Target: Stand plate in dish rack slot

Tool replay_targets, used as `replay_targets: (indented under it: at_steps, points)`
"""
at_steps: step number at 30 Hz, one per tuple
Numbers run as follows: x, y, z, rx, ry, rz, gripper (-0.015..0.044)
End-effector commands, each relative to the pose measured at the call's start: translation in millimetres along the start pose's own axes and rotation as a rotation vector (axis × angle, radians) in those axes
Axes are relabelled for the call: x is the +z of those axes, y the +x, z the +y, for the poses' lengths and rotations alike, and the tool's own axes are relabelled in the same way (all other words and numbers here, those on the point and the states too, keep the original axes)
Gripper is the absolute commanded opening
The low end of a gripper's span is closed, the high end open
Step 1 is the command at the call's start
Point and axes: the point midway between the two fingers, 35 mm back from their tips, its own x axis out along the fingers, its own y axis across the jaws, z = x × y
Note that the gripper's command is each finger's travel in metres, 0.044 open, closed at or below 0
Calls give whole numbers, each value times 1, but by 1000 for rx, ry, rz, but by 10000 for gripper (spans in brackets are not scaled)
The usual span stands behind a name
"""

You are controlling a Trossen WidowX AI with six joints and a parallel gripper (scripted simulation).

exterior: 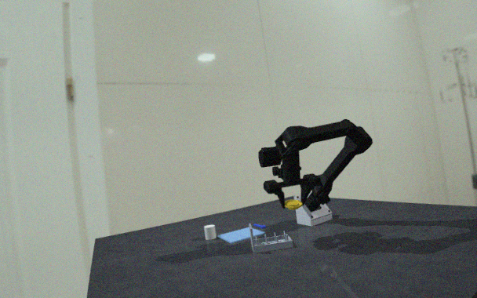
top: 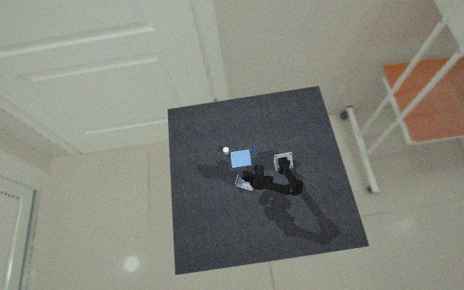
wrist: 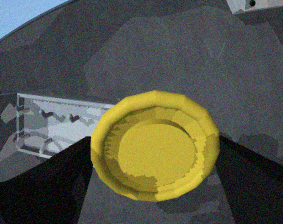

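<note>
From the top view, my black arm (top: 276, 186) (exterior: 321, 135) reached out from its pale base (top: 291, 156) (exterior: 307, 222) over the dark desk (top: 211, 229) (exterior: 170, 274), its outer end partly covering the dish rack (top: 239, 182) (exterior: 274, 247) (wrist: 54, 120). The blue rectangular mat (top: 240, 159) (exterior: 241, 235) (wrist: 7, 17) lay near the rack, with a white cylinder (top: 226, 150) (exterior: 209, 232) beside one corner and a small blue utensil (top: 255, 151) (exterior: 260, 226) just beyond the opposite side. My arm hid the plate from this side.

In the exterior view, my jaws (exterior: 293, 205) pointed down and were closed on the yellow plate (exterior: 293, 204) (wrist: 157, 152), one finger at each side of it. I held it above the desk, lying nearly flat rather than on edge, and out of the rack's slots. The rack stood on the desk with its thin rails upright and a taller panel at one end. The cylinder stood upright.

In the wrist view, the plate's round rim spanned the space between my two dark fingers, and its face was toward the camera. Part of the rack showed behind the plate, and a corner of the mat showed at the upper left.
</note>
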Motion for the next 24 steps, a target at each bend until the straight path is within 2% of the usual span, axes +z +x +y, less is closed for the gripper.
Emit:
replay_targets:
  at_steps: [1, 24]
  points:
    - [5, 11, -5, -4, -42, -92, 0]
    - [25, 50, -7, 67, -302, -548, 0]
